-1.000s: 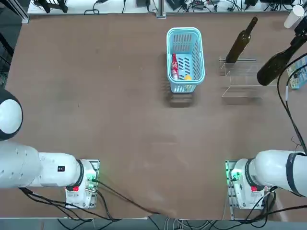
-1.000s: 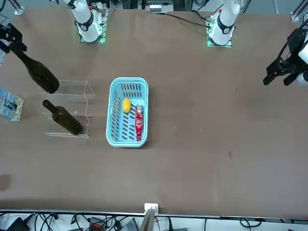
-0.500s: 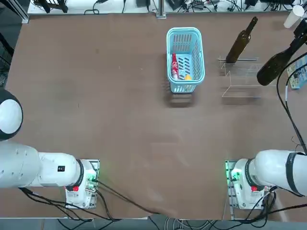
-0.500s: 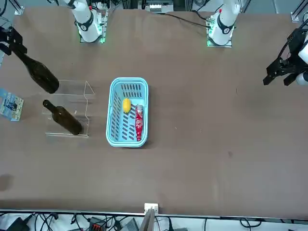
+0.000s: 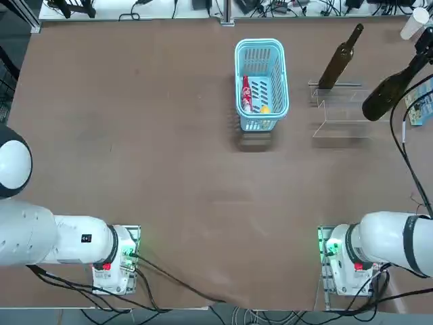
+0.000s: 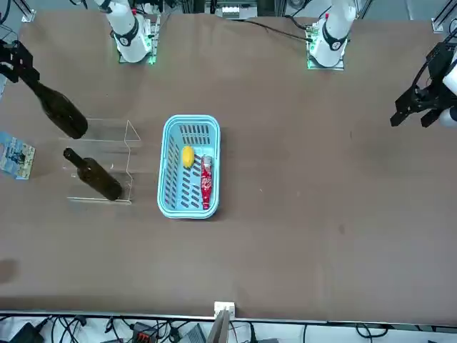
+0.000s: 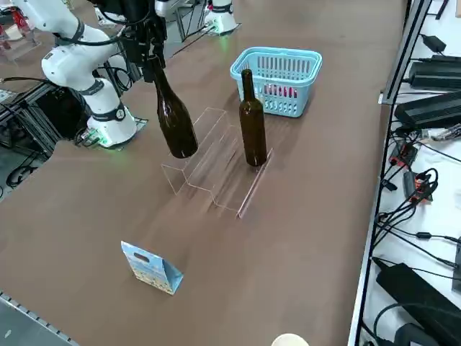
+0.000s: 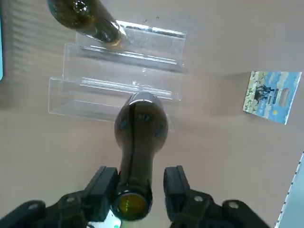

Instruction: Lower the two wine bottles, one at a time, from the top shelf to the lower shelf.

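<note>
At the top view's right edge, the right gripper (image 8: 135, 190) is open around one wine bottle's neck above the acrylic stand (image 5: 342, 112).

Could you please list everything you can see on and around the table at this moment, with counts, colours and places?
Wine bottle at the right hand: one, dark olive-brown, standing on the clear stand, its base resting on a tier.
Other wine bottle: one, dark brown, upright on the stand on the side away from the robot.
Clear stand: one, see-through acrylic, stepped, beside the basket.
Basket: one, light blue, mid-table toward the far edge.
Red bottle: one, inside the basket.
Yellow item: one, inside the basket, next to the red bottle.
Small card: one, blue printed, on the table beyond the stand.
Table: one, brown.
Right hand: one, black fingers, open around one wine bottle's neck.
</note>
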### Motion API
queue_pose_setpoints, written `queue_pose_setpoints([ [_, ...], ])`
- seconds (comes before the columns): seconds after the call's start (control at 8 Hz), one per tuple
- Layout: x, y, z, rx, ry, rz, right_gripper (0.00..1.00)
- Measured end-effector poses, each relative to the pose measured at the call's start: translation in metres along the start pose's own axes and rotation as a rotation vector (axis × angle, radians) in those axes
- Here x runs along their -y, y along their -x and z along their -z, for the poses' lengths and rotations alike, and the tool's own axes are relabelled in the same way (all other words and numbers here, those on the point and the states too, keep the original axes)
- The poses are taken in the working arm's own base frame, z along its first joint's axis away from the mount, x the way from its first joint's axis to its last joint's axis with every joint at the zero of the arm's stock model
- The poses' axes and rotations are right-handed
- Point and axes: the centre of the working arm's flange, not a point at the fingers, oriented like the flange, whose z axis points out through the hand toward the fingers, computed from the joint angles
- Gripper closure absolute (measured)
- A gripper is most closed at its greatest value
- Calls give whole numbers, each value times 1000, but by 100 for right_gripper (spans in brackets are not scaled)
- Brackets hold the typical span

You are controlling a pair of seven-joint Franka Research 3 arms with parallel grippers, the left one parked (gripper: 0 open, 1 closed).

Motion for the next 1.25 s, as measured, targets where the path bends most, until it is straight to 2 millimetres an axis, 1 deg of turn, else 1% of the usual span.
queue_pose_setpoints([
  [0.25,1,0,0,0,1,1,56],
  [0.38,1,0,0,-1,0,1,60],
  [0.75,2,-1,1,-2,2,4,60],
  [0.88,1,-5,2,-4,5,10,60],
  [1.0,-2,-16,4,-10,12,34,60],
  [1.25,-13,-54,7,-13,31,91,60],
])
